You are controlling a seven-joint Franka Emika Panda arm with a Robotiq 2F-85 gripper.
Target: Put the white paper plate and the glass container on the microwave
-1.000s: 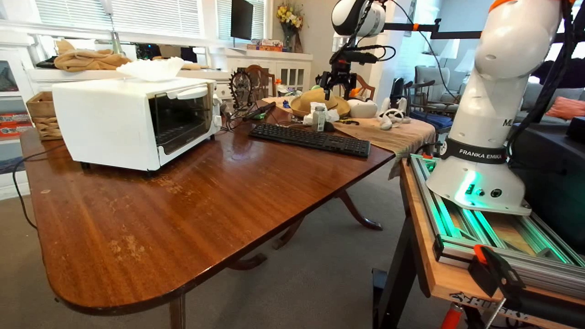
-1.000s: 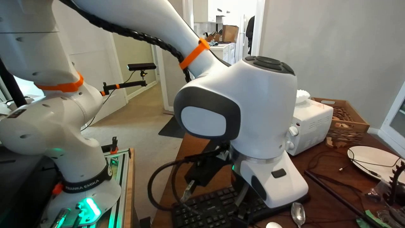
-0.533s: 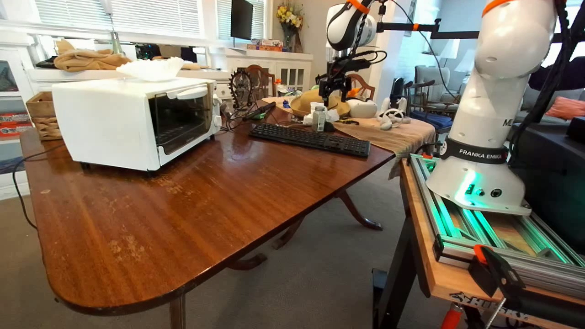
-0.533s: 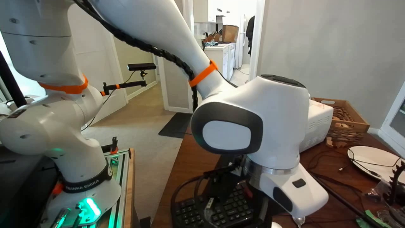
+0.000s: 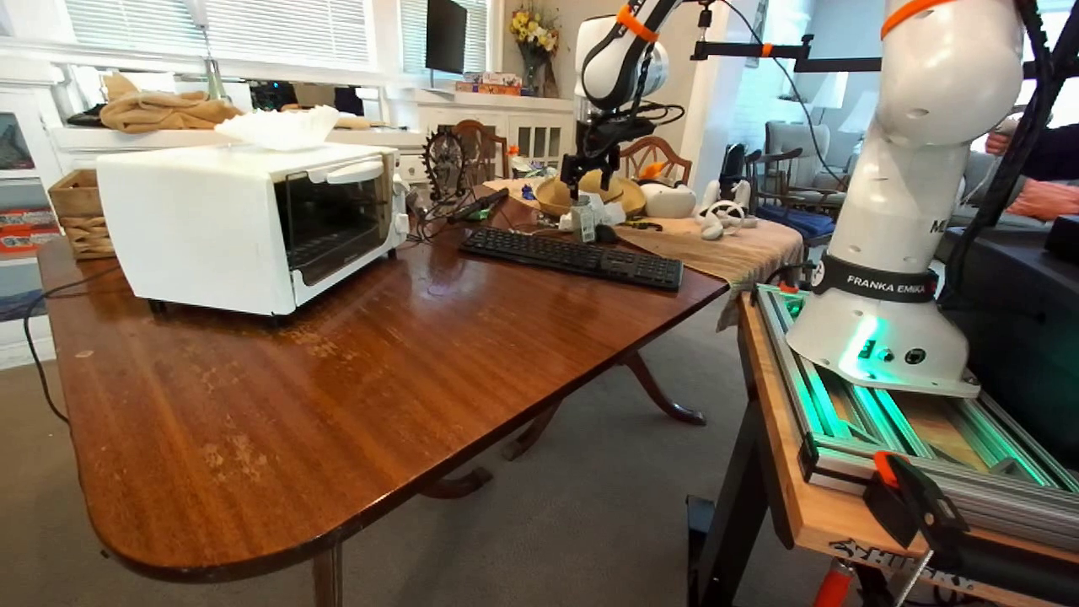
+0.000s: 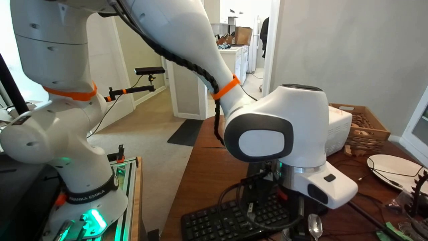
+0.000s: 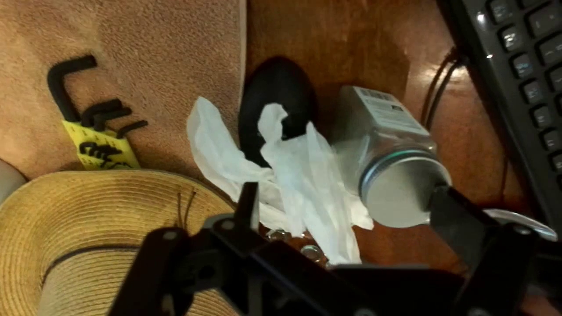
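The tool point(image 7: 344, 192), fingers point(image 7: 461, 221) apart, hides part of the lid point(image 7: 399, 193) on the glass container point(image 7: 373, 129).

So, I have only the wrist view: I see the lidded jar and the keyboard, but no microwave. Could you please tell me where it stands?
Observer: The microwave stands on the same wooden table as the keyboard.
Operator: Thank you. Does its top already carry something?
Observer: Yes, what seems to be the white paper plate, with ruffled edges.
Operator: And which object is near the microwave, please?
Observer: A wooden basket, close to it in both exterior views.
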